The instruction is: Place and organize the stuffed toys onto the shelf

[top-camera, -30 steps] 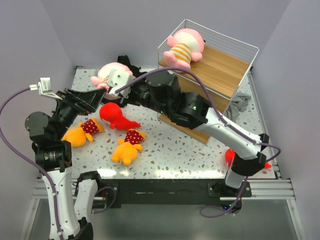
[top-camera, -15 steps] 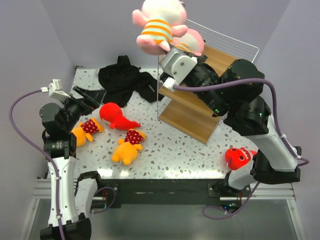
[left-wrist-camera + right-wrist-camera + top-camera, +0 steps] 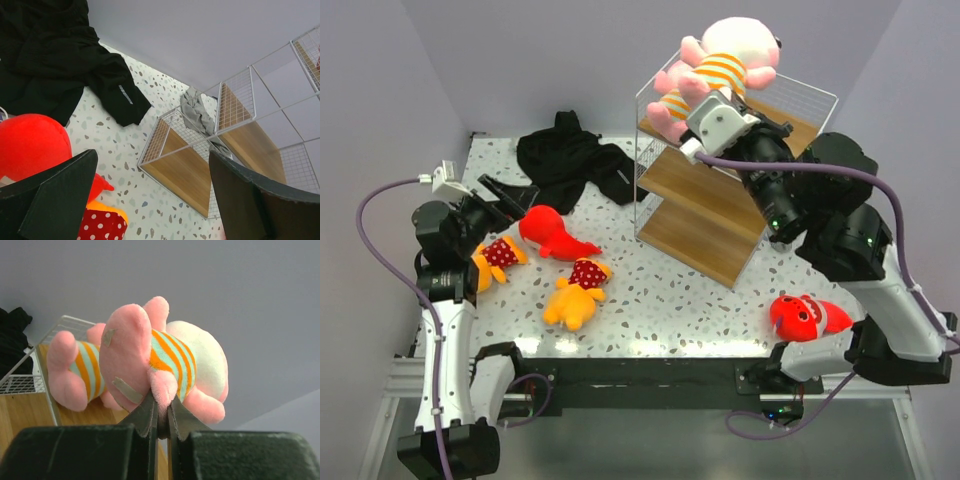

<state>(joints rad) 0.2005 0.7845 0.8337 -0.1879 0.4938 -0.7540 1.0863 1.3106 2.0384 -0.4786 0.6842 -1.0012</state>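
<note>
Within the last second the right end effector (image 3: 705, 92) has hauled a pink striped toy (image 3: 735, 52) from mid-air left of the shelf (image 3: 705, 245) and up over the wire frame. It now holds the toy above the shelf's top board — jaws clenched on a pinch of plush at the toy's underside, as the right wrist view shows plainly. The toy hangs in the air just above and behind the other pink toy (image 3: 668, 108), which already lies on that top board; whether the two touch cannot be told. Meanwhile the left arm has drawn back from the shelf, and the left end effector (image 3: 508, 195) stands released, gripping nothing, near the red fish toy (image 3: 552, 232) to the shelf's left. For the task this means the second of six is about to join its twin — judged from here, what remains is a lowering and a release beside it. Four toys are still on the bench: that fish and two orange toys (image 3: 578, 292) left of the shelf, and another red fish (image 3: 802, 315) in front of the shelf. The black garment (image 3: 570, 160) lies left of the shelf.
</note>
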